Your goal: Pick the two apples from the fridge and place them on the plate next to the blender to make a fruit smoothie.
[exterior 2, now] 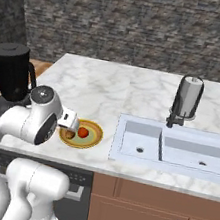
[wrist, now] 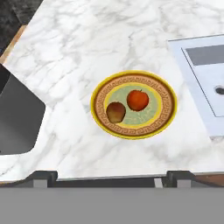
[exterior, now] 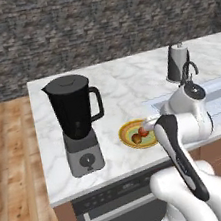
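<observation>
Apples: 2 on the plate (wrist: pixel 133 105), touching or nearly so; red-brown apple (wrist: pixel 115 112) toward the blender side, red-orange apple (wrist: pixel 138 99) toward the sink side.
Plate: on the marble tabletop (exterior: pixel 124 87), near its front edge, between the blender (exterior: pixel 76 120) and the sink (exterior 2: pixel 174 145).
Fingers: spread wide, holding nothing; in the hand view the 2 dark tips sit at the bottom corners, one of the fingertips (wrist: pixel 41 177) at lower left, the other at lower right.
Apples vs fingers: both fruits lie apart from the fingers, clear of them, in the middle of the hand view; no contact.
Gripper: gripper (exterior 2: pixel 72 121) hangs over the far-left rim of the plate in the right base view.
Left base view: blender in full, black jug, grey base, round dial; arm covers part of the plate.
Right base view: sink basin cut at the right edge, tap, and a grey canister (exterior 2: pixel 188 97) behind it; blender cut at the left edge.
Hand view: patterned ring on the plate rim.
Writing: none legible; small marks on the dark appliance front under the tabletop are too small to read.
</observation>
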Available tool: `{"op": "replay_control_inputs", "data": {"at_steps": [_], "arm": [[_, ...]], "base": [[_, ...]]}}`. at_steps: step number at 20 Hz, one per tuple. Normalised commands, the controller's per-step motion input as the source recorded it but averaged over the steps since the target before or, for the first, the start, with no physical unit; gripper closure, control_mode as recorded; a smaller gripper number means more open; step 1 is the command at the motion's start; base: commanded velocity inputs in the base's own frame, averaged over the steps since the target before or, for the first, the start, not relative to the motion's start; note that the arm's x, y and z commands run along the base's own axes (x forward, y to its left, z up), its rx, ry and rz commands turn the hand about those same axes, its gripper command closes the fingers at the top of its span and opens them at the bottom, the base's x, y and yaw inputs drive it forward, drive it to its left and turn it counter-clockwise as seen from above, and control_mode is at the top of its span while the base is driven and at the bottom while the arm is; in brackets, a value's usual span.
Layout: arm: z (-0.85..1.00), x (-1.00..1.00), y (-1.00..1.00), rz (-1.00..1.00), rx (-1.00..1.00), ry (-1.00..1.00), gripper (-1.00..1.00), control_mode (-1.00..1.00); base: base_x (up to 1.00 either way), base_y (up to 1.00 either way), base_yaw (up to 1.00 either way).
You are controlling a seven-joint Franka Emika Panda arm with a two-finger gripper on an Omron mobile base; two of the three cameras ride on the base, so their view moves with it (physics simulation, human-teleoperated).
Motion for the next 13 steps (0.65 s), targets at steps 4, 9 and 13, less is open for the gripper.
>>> {"op": "replay_control_inputs", "data": {"at_steps": [4, 9, 13], "arm": [[1.0, -0.57, -0.13, -0.09, 0.0, -0.24, -1.0, -1.0], [0.99, -0.61, -0.07, -0.07, 0.0, -0.25, -1.0, -1.0], [0.83, -0.81, -0.05, -0.11, 0.0, -0.34, -1.0, -1.0]], "base": [[0.0, 0.0, 0.0], [0.0, 0.0, 0.0], [0.0, 0.0, 0.0]]}}
